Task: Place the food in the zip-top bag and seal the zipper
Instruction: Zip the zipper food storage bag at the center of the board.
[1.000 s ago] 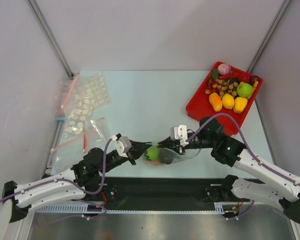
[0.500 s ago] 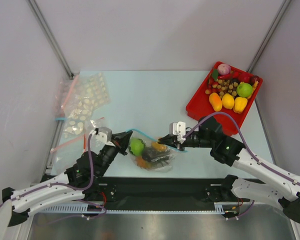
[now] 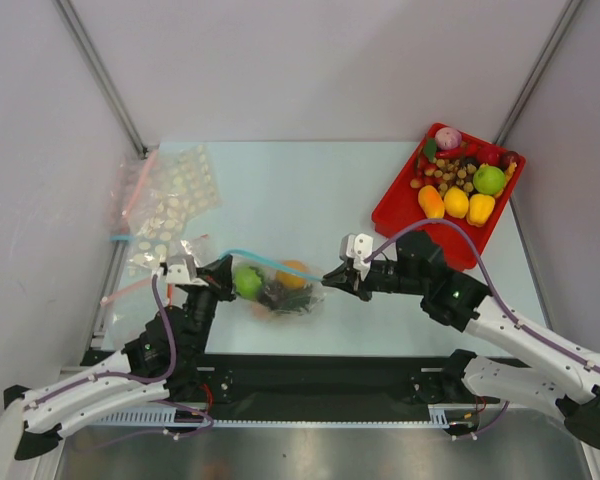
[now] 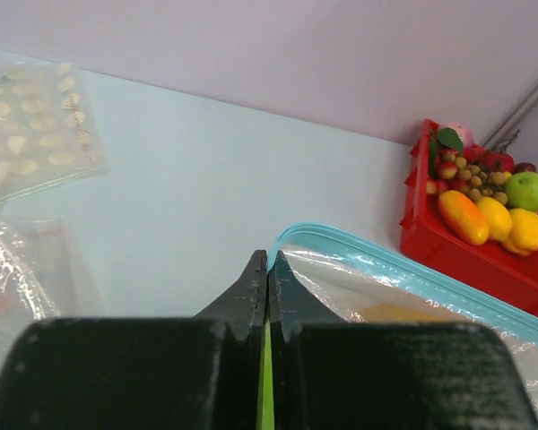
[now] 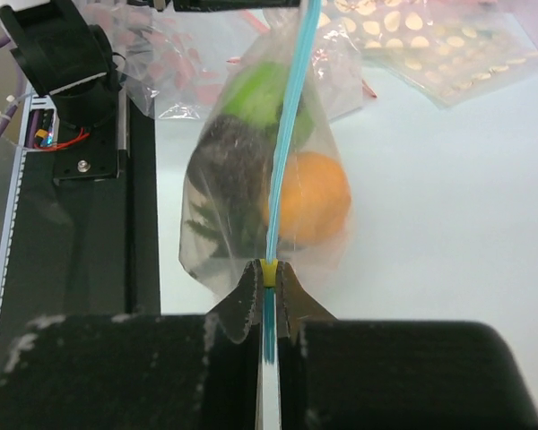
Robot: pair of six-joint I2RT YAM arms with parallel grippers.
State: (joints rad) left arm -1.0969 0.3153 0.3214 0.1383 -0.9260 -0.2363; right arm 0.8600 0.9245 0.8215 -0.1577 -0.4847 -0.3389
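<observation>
The clear zip-top bag (image 3: 276,296) hangs stretched between my two grippers above the table's near part. Its light-blue zipper (image 3: 272,264) runs taut from one to the other. Inside are a green round fruit (image 3: 247,281), an orange piece (image 3: 293,272) and a dark piece (image 3: 278,293). My left gripper (image 3: 223,270) is shut on the bag's left corner, at the end of the strip (image 4: 403,270). My right gripper (image 3: 330,277) is shut on the zipper's right end (image 5: 291,116), by a small yellow tab (image 5: 267,269). The right wrist view shows the orange piece (image 5: 309,202), green fruit (image 5: 260,90) and dark piece (image 5: 229,170).
A red tray (image 3: 392,222) with more toy fruit stands at the back right and shows in the left wrist view (image 4: 448,255). Several other clear bags with pink strips (image 3: 165,205) lie at the left. The arms' black base rail (image 3: 320,375) runs along the near edge.
The left gripper carried the bag left and away from the near edge. The left arm swung left, and the zipper is now pulled straighter between the grippers.
</observation>
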